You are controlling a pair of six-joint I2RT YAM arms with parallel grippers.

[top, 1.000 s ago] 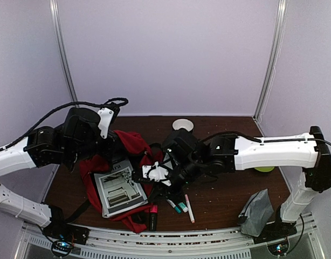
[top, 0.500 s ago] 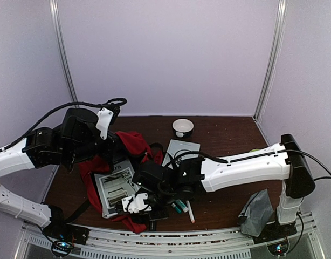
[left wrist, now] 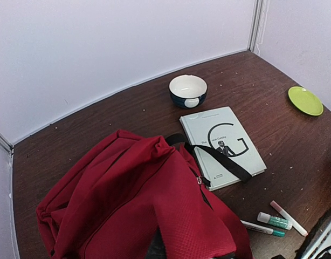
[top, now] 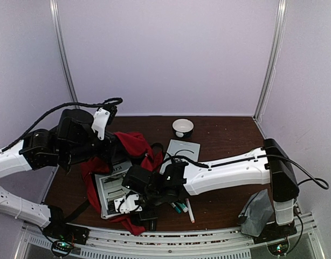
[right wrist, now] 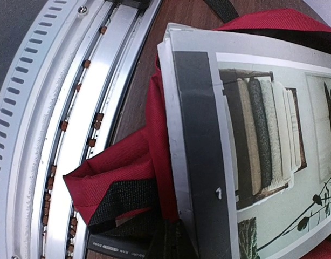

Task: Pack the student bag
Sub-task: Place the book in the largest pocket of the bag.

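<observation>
Student bag: the student bag (top: 134, 144) lies slumped on the left half of the tabletop (top: 225, 189). Its red fabric is bunched upward at the far side and spread flat toward the near rail (right wrist: 74, 108).
Left tool: the left tool (top: 116, 152) sits against the raised part of the bag. In the left wrist view the fabric fills the lower left and covers the fingers, so I cannot tell whether they are spread or pinching cloth. Judging by the lifted fold, this arm is there to keep the mouth up and open.
Magazine: a magazine (right wrist: 252, 135) with an interior photo on its cover rests on the flat part of the bag, one corner overhanging the red cloth. It looks only partly in, so it probably needs pushing deeper.
Right tool: the right tool (top: 129, 204) hangs low at the magazine's near edge, reaching across from the right. Its fingers are closed, but I cannot tell whether they hold anything. The position suits nudging or gripping that edge.
Book: a grey book (left wrist: 222, 145) lies just beside the bag, with a black strap (left wrist: 219, 159) draped over it. The strap may snag when the book is lifted.
Markers: several markers (left wrist: 273, 221) wait near the book.
Bystanders: a bowl (left wrist: 188, 90), a green plate (left wrist: 305, 100) and a grey pouch (top: 256, 211) sit well apart.
</observation>
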